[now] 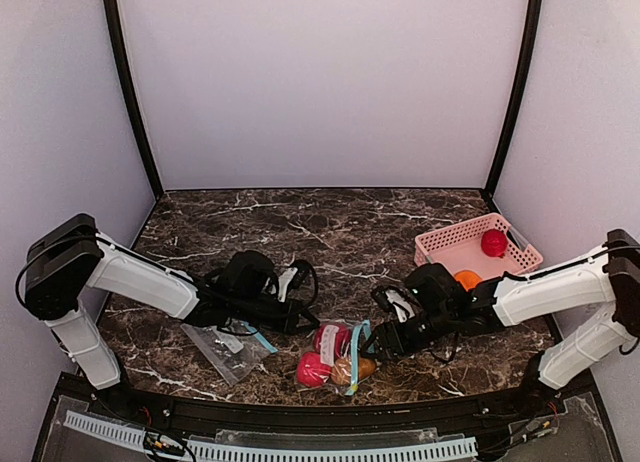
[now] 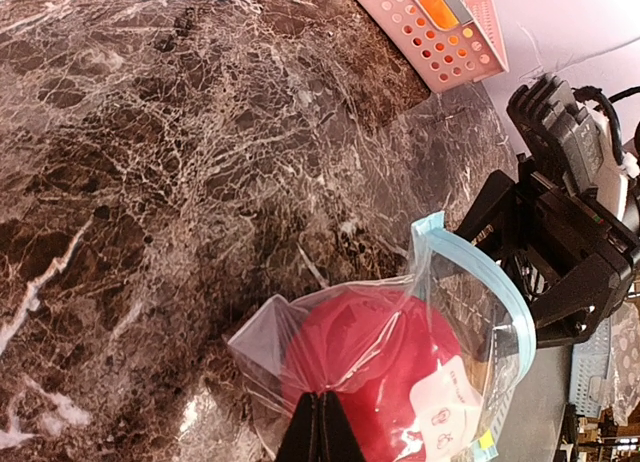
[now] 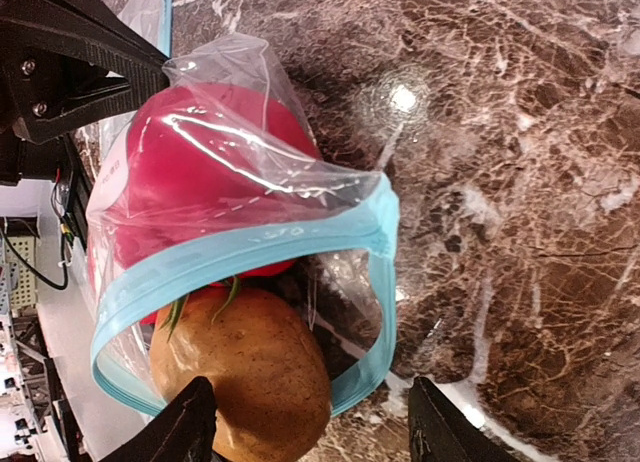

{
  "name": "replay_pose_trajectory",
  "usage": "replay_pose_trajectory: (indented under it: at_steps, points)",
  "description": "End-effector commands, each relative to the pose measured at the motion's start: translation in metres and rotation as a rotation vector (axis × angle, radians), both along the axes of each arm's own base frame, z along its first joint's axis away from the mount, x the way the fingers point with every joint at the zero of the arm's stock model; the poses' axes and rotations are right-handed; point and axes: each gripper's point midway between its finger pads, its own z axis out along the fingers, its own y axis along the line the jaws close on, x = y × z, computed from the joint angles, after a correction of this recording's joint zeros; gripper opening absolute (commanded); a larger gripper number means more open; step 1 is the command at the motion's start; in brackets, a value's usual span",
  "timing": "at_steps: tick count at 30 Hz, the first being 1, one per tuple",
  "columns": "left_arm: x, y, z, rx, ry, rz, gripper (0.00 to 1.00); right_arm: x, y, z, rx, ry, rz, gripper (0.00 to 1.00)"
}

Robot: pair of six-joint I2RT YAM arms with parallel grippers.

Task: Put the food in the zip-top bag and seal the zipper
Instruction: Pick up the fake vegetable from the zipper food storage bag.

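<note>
The clear zip-top bag (image 1: 335,347) lies at the front middle of the table with its mouth open. Its teal zipper (image 3: 250,252) forms a wide loop, and its white label (image 2: 445,412) shows. Red food (image 2: 370,362) fills the bag, and it also shows in the right wrist view (image 3: 200,172). The brown-tan piece (image 3: 250,372) sits in the bag's mouth. My left gripper (image 2: 322,427) is shut on a fold of the bag's plastic. My right gripper (image 3: 310,397) is open at the mouth, with the brown piece against its left finger. One red piece (image 1: 493,243) and the orange piece (image 1: 467,279) lie in the basket.
The pink slatted basket (image 1: 440,244) stands at the right, behind my right arm. A second clear bag (image 1: 228,348) lies flat under my left arm. Both grippers (image 1: 305,320) (image 1: 378,342) are close together, either side of the bag.
</note>
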Motion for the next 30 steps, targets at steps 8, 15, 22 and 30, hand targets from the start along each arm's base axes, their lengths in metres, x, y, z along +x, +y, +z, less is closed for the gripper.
replay_pose_trajectory:
  at_steps: [8,15,22,30]
  points:
    - [0.002,0.003,-0.005,0.038,0.004,0.001,0.01,-0.013,0.020,0.001,0.079,0.062,0.045,0.64]
    - [0.006,0.007,-0.006,0.060,-0.006,0.024,0.01,-0.027,0.022,-0.001,0.074,0.105,0.033,0.57]
    - [0.007,0.011,-0.007,0.073,-0.014,0.037,0.01,-0.034,0.022,0.006,0.033,0.037,0.020,0.56]
    - [0.004,0.002,0.001,0.031,-0.049,-0.041,0.01,-0.036,0.015,0.023,-0.026,-0.213,0.095,0.58]
